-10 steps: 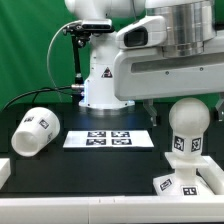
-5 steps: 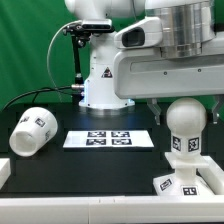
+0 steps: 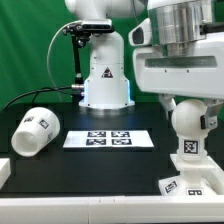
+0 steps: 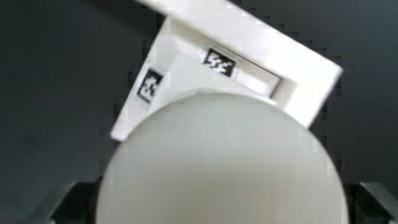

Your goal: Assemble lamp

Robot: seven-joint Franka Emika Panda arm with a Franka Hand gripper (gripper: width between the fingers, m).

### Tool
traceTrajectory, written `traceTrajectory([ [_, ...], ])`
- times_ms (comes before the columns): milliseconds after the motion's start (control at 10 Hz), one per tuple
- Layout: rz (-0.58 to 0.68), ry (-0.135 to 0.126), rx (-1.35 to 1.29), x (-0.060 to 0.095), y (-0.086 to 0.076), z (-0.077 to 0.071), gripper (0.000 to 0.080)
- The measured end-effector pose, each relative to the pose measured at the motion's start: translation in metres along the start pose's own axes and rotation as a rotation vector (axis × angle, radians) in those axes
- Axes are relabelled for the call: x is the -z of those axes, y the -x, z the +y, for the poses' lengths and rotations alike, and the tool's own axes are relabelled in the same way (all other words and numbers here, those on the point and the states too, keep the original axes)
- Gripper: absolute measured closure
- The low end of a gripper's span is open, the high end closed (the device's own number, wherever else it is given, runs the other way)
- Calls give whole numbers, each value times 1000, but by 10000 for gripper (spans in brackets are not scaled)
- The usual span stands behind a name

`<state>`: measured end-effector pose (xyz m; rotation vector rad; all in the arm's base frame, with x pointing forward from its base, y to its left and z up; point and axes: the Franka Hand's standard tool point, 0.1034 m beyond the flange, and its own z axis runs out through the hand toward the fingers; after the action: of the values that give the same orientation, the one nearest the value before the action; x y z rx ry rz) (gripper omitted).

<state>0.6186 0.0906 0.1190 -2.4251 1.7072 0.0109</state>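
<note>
A matte black table (image 3: 90,165) fills the lower half of the exterior view. At its middle the marker board (image 3: 107,138), a thin flat white rectangular sheet, lies flat with its long side toward the camera and two rows of black-and-white square tags across its face. A pale strip (image 3: 70,212) runs along the table's near edge. At the exterior view's left, a small white block (image 3: 4,170) sits on the table, cut off by the frame. Behind, a green fabric backdrop (image 3: 25,50) hangs in soft folds, and a thin black cable (image 3: 53,55) curves down in front of it. The wrist view shows the same dark tabletop, blurred.
</note>
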Motion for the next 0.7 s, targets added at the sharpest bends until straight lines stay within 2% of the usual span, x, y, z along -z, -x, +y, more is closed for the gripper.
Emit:
traceTrajectory([
  [100,-9,-35,-126,-1,2,0,225],
  [200,-20,-45,-202,-1,2,0,225],
  [400,-22,-46,-224,-1,3,-1,225],
  [500,-22,-43,-207,-1,3,0,162],
  [600,-24,-9,-3,0,3,1,162],
  [700,-34,11,210,1,0,-2,113],
])
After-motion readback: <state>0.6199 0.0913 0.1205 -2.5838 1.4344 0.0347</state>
